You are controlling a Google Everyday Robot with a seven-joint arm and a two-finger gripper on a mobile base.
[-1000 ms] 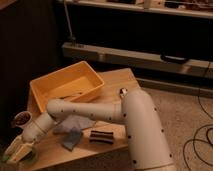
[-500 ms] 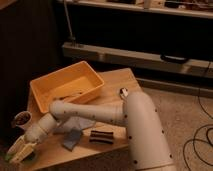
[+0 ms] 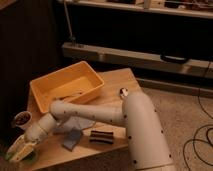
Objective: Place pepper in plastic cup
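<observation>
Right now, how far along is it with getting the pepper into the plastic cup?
Reaching looks done: the gripper hangs at the table's near-left corner, directly over the pale-green plastic cup. In hand is the drop itself, though the pepper can't be made out, so I can't confirm it is held or already inside. Left: release if needed, then pull back.

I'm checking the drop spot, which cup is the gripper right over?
The pale-green plastic cup at the table's near left corner; the gripper sits right over its rim. The white cup with the dark inside stands apart, farther back along the left edge.
</observation>
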